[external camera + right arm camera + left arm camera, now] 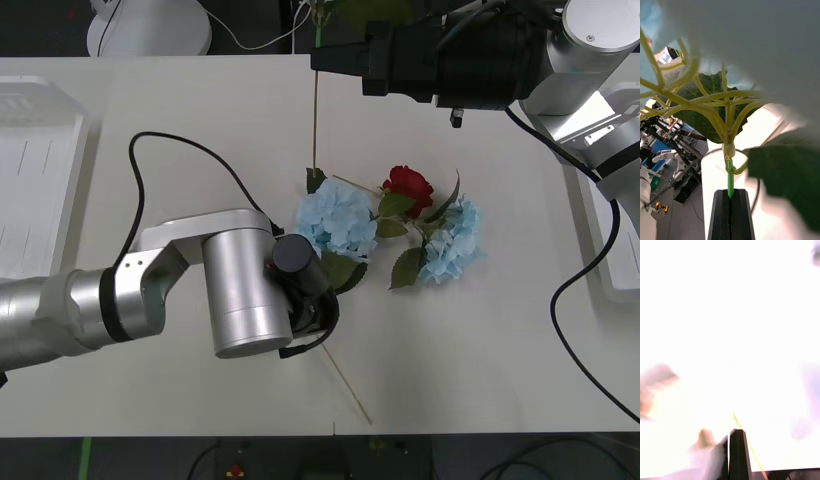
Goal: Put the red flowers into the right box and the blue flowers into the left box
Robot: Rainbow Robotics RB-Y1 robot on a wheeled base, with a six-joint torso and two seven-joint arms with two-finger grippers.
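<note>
Front view: the desk point(200, 110) was pale; blue flowers point(340, 222) and a red flower point(408, 184) lay just beyond the left pincer point(318, 305). Right wrist view: the right pincer point(731, 210) clamped a green stem point(730, 185), workshop clutter behind. Left wrist view: left pincer's fingers point(738, 453) pressed together

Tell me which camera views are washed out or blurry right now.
Left wrist view: almost wholly blown out to white, with the shut left hand dark against the glare and a thin stem beside it. Right wrist view: the stem in the right hand is sharp, the close leaves blurred. Front view: evenly lit, clear.
</note>
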